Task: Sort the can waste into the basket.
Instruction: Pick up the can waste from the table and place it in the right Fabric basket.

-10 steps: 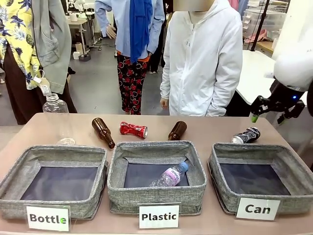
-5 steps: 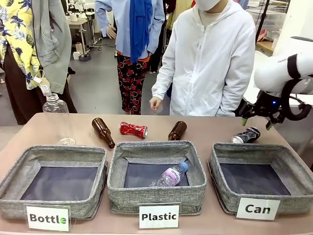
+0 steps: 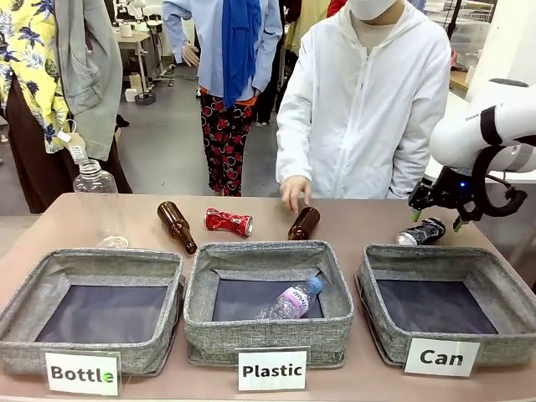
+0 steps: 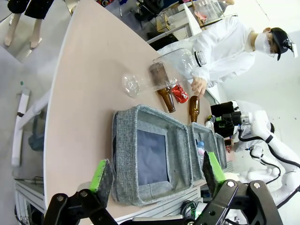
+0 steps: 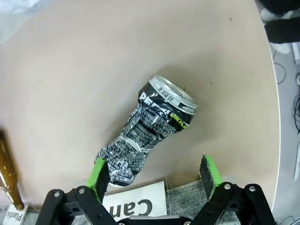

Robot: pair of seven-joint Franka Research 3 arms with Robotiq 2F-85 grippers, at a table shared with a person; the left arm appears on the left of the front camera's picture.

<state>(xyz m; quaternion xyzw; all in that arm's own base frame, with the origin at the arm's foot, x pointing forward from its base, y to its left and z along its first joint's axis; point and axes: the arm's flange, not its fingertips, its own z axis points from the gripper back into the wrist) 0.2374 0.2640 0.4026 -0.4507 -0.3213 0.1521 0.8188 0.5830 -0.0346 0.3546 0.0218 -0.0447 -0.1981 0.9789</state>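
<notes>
Right wrist view gives you the close-up: the black-and-silver can (image 5: 150, 131) lies crushed on its side on the table (image 5: 70, 70), silver top end pointing away and green marks near that end. Its flattened end sits just beside one green pad (image 5: 99, 172). The right gripper (image 5: 154, 173) has its jaws spread wide and pinches nothing. The can's white print starts "PE"; I can't read the rest. The same view catches the "Can" label (image 5: 133, 206) upside down at the bottom edge. From the front you get the layout instead: the right gripper hovers just above that can, which lies behind the far-right basket's back rim, outside it. The red can (image 3: 229, 222) lies on the far side of the table, behind the middle basket, between two brown glass bottles (image 3: 177, 226) (image 3: 304, 224). The person's hand (image 3: 295, 191) is at the top of the right-hand bottle; I can't tell if it touches. Left wrist view looks along the table from the end. The left gripper (image 4: 157, 171) hangs with its jaws spread and nothing between them, over the near end of the basket row. That view also shows a big clear bottle (image 4: 173, 65) standing upright past the baskets. For containers, the Can basket (image 3: 435, 254) shows its dark bottom. The Plastic basket (image 3: 268, 335) holds one clear plastic bottle (image 3: 291, 301) with a pinkish label, print too small to read. The Bottle basket (image 3: 92, 258) shows its dark bottom. The white front labels read "Bottle" (image 3: 81, 373), "Plastic" (image 3: 272, 370) and "Can".
</notes>
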